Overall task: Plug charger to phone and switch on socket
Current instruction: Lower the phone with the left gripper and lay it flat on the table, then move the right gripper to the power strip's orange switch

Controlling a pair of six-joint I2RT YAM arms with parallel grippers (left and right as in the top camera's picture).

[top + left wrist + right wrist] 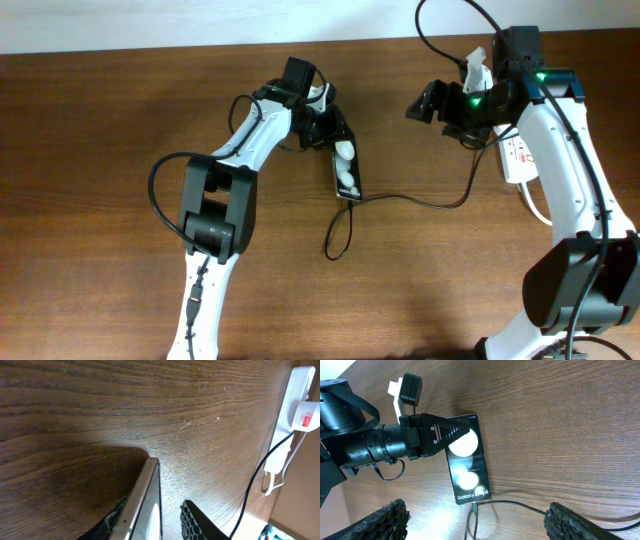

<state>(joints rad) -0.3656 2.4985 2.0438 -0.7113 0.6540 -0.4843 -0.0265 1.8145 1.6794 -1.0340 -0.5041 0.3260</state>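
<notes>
A thin black charger cable (420, 200) meets the near end of the glossy black phone (346, 170). At its far end the left gripper (338, 138) stands slightly parted (gap showing); rightward, the right gripper (432, 102) gapes empty.

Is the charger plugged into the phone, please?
Plugged in: the tip of the charger sits in the lettered end of the phone.

Phone (468, 477) lies tilted on a long edge; charger (476, 508) tip meets its lettered end.
</notes>
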